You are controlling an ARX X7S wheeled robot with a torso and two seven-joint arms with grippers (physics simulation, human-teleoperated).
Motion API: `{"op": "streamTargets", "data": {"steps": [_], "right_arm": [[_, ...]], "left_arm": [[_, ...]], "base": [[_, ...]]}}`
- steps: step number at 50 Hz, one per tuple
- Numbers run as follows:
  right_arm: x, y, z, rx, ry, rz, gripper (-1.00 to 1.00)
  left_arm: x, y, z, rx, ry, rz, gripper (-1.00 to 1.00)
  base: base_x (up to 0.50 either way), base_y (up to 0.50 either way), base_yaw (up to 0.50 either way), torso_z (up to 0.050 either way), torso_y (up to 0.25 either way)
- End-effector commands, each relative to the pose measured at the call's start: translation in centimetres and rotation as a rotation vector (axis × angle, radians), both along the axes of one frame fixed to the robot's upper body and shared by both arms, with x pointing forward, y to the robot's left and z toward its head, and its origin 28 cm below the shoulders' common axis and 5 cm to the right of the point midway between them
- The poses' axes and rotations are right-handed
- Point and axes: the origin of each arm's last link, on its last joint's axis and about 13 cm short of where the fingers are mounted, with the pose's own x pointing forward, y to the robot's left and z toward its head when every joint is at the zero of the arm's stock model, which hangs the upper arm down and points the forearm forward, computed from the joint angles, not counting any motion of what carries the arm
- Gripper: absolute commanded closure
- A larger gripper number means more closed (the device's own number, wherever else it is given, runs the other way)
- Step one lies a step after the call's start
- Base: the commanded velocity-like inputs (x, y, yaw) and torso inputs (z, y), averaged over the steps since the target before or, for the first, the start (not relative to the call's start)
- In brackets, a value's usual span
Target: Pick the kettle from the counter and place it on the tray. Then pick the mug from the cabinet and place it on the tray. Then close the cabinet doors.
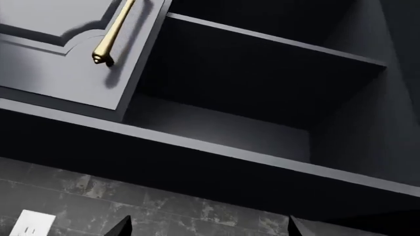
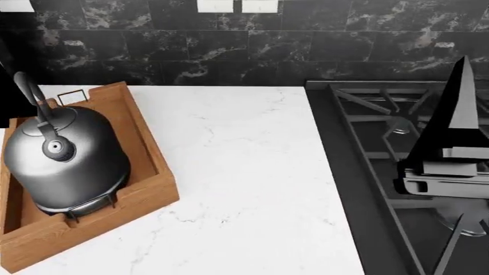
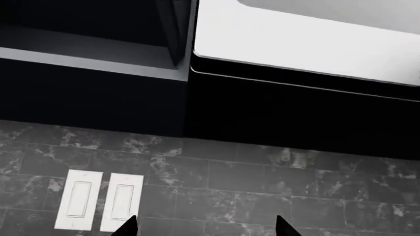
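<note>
So the kettle [image 2: 65, 157] sits in the tray [image 2: 145, 189]; mug unseen, cabinet door [image 1: 66, 54] ajar; both arms' fingers [image 1: 125, 227] spread wide, empty.

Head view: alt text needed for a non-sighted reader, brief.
A large shiny grey metal dome kettle sits inside a rectangular brown plank-wood tray at the left of a white marble-look counter. A black gas hob lies to the right, partly hidden by a dark robot arm; black marbled tiles back the scene.
</note>
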Motion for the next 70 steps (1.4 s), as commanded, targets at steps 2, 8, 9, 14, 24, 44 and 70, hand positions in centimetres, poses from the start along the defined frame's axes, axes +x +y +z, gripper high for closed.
{"op": "streamTargets", "data": {"steps": [2,8,9,14,24,44,70], "right_arm": [[0.2,-0.1,0.1,-0.008,-0.006,-0.028,-1.0],[0.7,-0.9,2.7,-0.012,0.029,-0.145,-1.0],[0.7,-1.2,3.7,-0.029,0.032,-0.196,-1.0],[-1.0,-1.6,6.8,-0.066,0.033,-0.354,-1.0],[-2.1,-2.9,10.5,-0.052,-0.014,-0.504,-1.0],[-2.2,-3.2,19.0,-0.111,-0.229,-0.392,-1.0],[-0.8,0.4,27.0,-0.134,-0.265,-0.123,-1.0]], "left_arm": [[0.0,0.1,0.0,-0.002,0.001,0.001,-1.0],[0.0,0.0,0.0,0.001,0.003,-0.003,-1.0],[0.1,0.0,-0.1,0.001,0.005,-0.005,-1.0],[0.1,-0.1,-0.1,0.002,0.008,-0.01,-1.0],[0.3,-0.2,-0.2,0.005,0.015,-0.023,-1.0],[0.4,-0.1,0.1,-0.002,0.017,-0.037,-1.0],[0.0,0.2,0.2,-0.017,0.009,-0.038,-1.0]], "base": [[0.0,0.0,0.0,0.0,0.0],[0.0,0.0,0.0,0.0,0.0],[0.0,0.0,0.0,0.0,0.0],[0.0,0.0,0.0,0.0,0.0],[0.0,0.0,0.0,0.0,0.0],[0.0,0.0,0.0,0.0,0.0],[0.0,0.0,0.0,0.0,0.0]]}}
